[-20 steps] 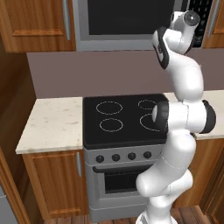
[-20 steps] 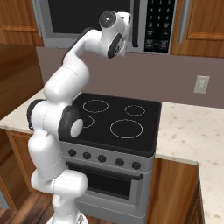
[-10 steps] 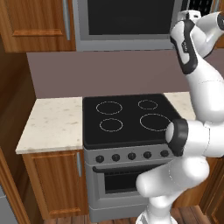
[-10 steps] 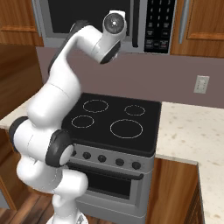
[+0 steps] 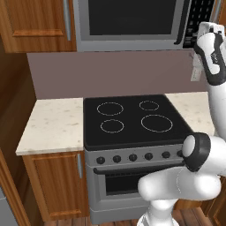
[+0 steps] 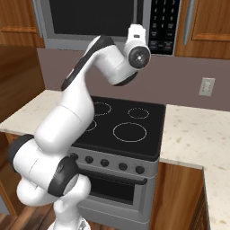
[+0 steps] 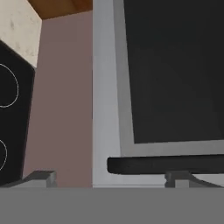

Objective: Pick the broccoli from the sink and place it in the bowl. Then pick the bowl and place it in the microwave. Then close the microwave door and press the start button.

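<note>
Raised high at the microwave (image 6: pixel 108 22), with the hand (image 7: pixel 109 177) close before the shut microwave door (image 7: pixel 173 74) beside the black button panel (image 6: pixel 164 24). Fingertips (image 7: pixel 41 177) set wide apart, released, grasping nothing. Below, black-topped stove (image 5: pixel 132 119) flanked by pale speckled bench (image 5: pixel 53 126) under wooden cabinets (image 5: pixel 37 20).

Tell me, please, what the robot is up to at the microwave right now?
The white arm has its hand raised to the microwave above the stove, close to the black button panel. The microwave door looks shut, its dark window and handle filling the hand view. The gripper holds nothing, its fingertips apart. It seems to be lining up to press the start button.
</note>
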